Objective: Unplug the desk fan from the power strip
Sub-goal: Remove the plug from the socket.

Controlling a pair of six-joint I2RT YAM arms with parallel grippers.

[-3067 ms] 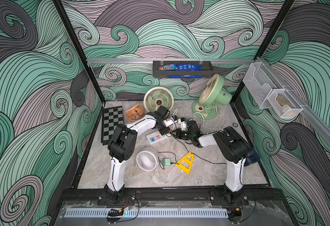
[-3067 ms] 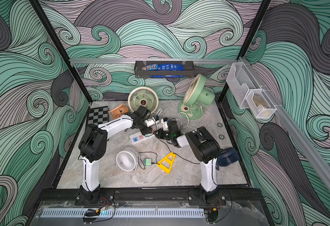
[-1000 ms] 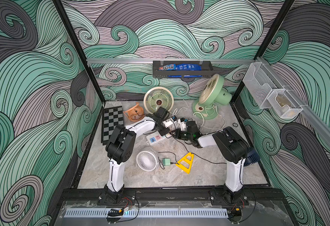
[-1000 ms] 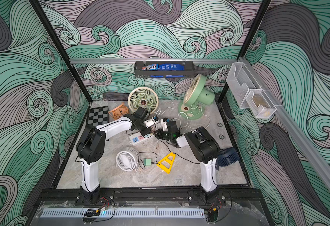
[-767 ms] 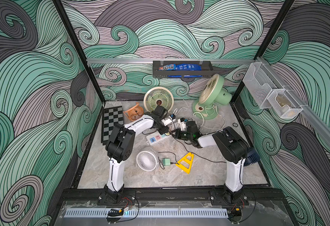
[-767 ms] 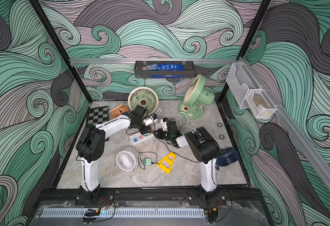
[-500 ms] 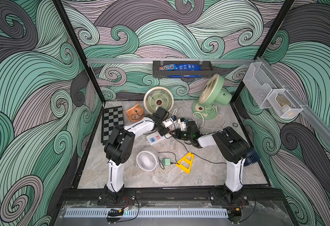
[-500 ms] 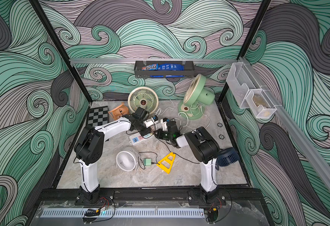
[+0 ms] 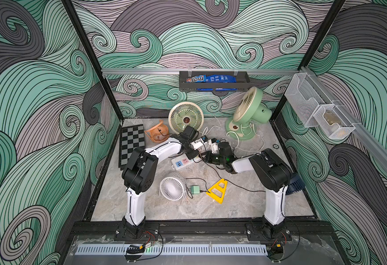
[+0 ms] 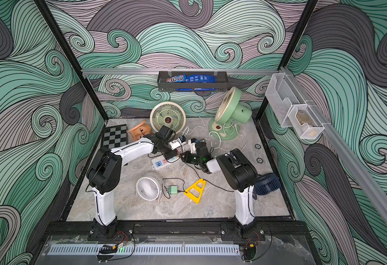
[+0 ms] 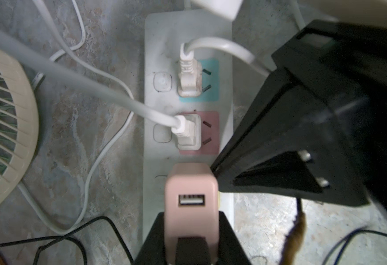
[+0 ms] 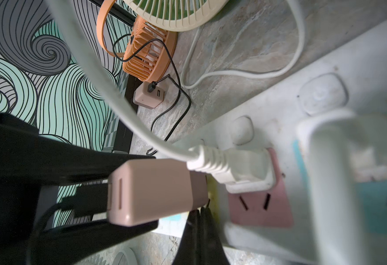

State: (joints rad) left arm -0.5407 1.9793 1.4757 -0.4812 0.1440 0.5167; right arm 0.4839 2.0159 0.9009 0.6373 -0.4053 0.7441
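While left gripper (image 11: 191,231) clamps the pink adapter (image 11: 191,183), closed right gripper (image 12: 199,220) touches power strip (image 11: 160,43).

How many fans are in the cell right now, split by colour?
cream fan: 1
green fan: 1
orange fan: 1
white fan: 1
navy fan: 1
Total: 5

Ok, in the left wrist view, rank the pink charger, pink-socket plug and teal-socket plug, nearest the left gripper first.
1. pink charger, gripped by the left gripper.
2. pink-socket plug, next along the power strip.
3. teal-socket plug, one socket beyond.
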